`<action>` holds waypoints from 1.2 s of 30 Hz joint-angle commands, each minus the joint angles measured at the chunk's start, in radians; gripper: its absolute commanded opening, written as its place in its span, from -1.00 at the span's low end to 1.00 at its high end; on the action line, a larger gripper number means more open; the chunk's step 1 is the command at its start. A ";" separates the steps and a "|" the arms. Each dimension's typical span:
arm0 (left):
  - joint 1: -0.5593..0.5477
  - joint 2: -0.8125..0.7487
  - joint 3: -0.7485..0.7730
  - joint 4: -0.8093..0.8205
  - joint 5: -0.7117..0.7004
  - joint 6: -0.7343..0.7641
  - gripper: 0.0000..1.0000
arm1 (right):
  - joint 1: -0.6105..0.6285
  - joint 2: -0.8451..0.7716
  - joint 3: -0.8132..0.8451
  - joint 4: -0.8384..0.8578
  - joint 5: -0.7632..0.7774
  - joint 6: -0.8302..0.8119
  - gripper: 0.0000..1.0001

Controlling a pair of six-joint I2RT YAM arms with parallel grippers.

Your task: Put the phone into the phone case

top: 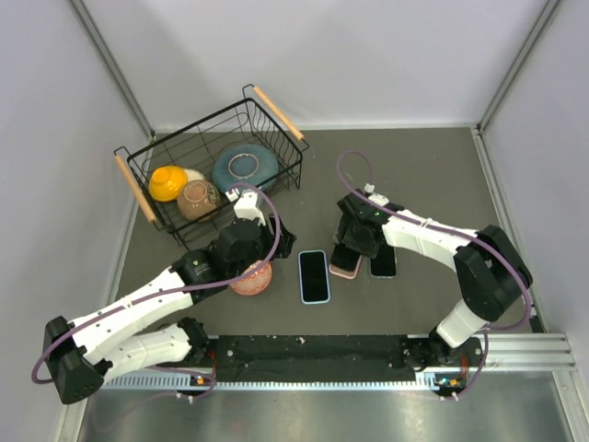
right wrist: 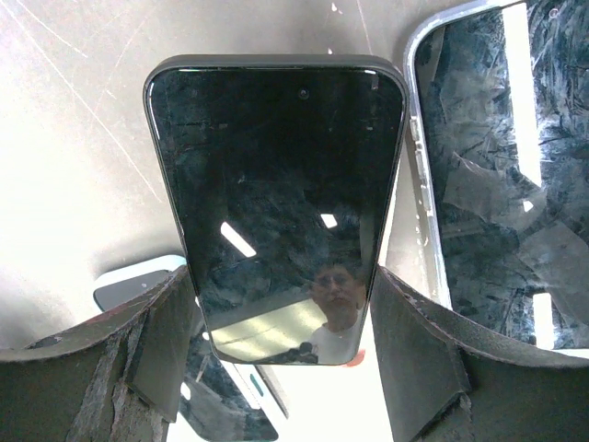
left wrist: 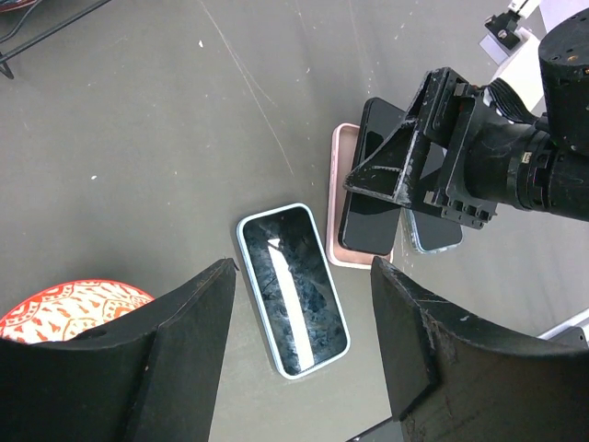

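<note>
The black phone (right wrist: 276, 184) lies between the fingers of my right gripper (right wrist: 281, 276), which is shut on its two long edges. In the left wrist view the phone (left wrist: 373, 198) sits tilted over the empty pink phone case (left wrist: 338, 175), overlapping most of it, its far end sticking past the case's rim. Seen from above, my right gripper (top: 356, 241) is over the pink case (top: 344, 270) at mid-table. My left gripper (left wrist: 304, 267) hangs open above the table with nothing between its fingers, just left of the phones (top: 276, 241).
A phone in a light blue case (top: 314, 276) (left wrist: 293, 290) lies flat left of the pink case. Another phone in a clear case (top: 384, 262) (right wrist: 506, 175) lies to its right. A red patterned bowl (top: 250, 278) sits under the left arm. A wire basket (top: 147, 166) with bowls stands back left.
</note>
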State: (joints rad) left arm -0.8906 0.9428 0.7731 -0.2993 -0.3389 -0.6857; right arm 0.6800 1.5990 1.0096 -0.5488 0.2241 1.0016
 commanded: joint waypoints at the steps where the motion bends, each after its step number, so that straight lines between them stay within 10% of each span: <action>1: 0.004 -0.009 -0.009 0.045 -0.022 0.002 0.31 | 0.015 0.002 0.029 -0.008 0.014 0.025 -0.25; 13: 0.004 0.004 -0.008 0.043 -0.026 0.006 0.32 | 0.015 0.059 0.053 -0.048 0.006 0.015 -0.03; 29: 0.010 0.030 0.012 0.038 -0.019 0.003 0.32 | 0.016 0.001 0.060 -0.092 0.017 -0.018 0.82; 36: 0.015 0.056 0.031 0.037 -0.002 0.002 0.32 | 0.015 0.004 0.063 -0.063 0.018 -0.087 0.82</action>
State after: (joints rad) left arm -0.8837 0.9825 0.7719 -0.2943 -0.3531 -0.6853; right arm 0.6807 1.6306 1.0306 -0.6323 0.2276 0.9749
